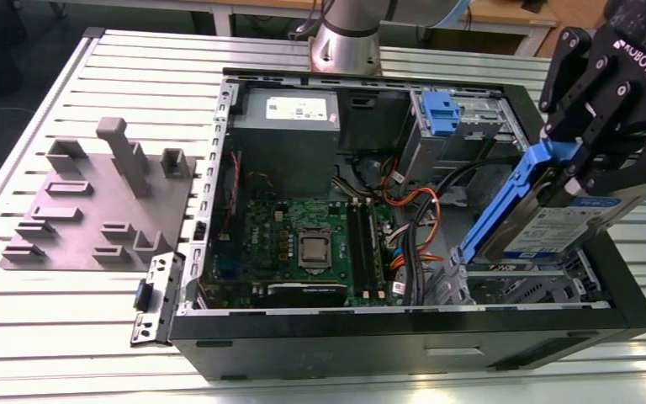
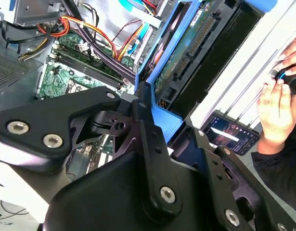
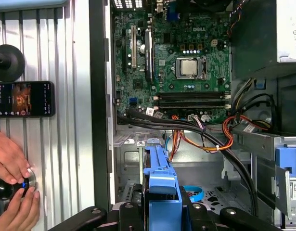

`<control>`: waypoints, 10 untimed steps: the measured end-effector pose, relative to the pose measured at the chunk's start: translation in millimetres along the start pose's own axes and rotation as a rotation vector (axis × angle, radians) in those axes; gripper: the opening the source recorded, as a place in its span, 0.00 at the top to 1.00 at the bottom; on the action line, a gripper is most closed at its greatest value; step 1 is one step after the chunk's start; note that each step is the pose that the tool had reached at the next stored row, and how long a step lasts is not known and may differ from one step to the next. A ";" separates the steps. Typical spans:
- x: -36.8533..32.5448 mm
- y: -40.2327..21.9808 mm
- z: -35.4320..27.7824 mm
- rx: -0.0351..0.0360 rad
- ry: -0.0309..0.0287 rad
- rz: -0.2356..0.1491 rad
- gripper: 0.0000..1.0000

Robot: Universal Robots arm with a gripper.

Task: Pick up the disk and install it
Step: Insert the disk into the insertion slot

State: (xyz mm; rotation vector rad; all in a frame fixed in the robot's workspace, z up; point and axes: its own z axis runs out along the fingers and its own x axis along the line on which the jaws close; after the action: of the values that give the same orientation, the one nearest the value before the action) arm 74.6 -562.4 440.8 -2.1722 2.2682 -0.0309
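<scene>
In the exterior view, the hand (image 1: 579,165) hides part of the disk (image 1: 555,225).

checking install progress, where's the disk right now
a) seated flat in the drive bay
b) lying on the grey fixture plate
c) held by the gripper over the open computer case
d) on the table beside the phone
C: in the exterior view the gripper is shut on the disk, holding it tilted in its blue carrier above the open computer case, not yet set into any bay.
</scene>
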 end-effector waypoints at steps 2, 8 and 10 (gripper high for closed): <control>0.0 -0.1 0.9 0.0000 0.0000 0.000 0.63; 0.0 -0.3 3.9 0.0000 0.0000 0.000 0.63; 0.0 -0.4 4.8 0.0000 -0.0001 0.000 0.63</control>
State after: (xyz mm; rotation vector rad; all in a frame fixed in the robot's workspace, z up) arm 75.0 -562.5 435.9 -2.1725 2.2678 -0.0308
